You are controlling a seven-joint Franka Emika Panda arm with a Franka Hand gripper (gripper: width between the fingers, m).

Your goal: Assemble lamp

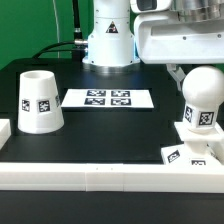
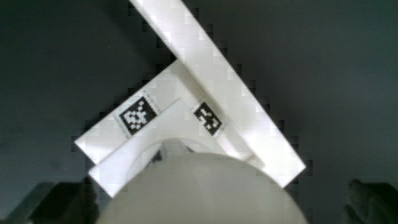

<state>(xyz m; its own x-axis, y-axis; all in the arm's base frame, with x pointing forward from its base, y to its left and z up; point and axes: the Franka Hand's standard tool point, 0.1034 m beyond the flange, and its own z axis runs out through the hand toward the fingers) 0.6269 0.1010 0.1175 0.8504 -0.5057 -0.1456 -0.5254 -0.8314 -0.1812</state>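
The ball-shaped white bulb (image 1: 203,98) stands upright on the low sloped base (image 1: 190,150) at the exterior view's right, next to the front rail. My gripper (image 1: 196,62) hangs with its fingers level with the bulb's upper part. In the wrist view the bulb (image 2: 196,188) fills the space between my dark fingers (image 2: 64,202), with a dark gap on each side, so the gripper (image 2: 214,206) is open around it. The tagged base (image 2: 157,120) shows beyond the bulb. The tapered shade (image 1: 38,101) stands alone, mouth down, at the exterior view's left.
The marker board (image 1: 108,98) lies flat mid-table in front of the arm's pedestal (image 1: 108,40). A long white border rail (image 1: 100,176) runs along the front edge and also shows in the wrist view (image 2: 192,45). A green backdrop stands behind.
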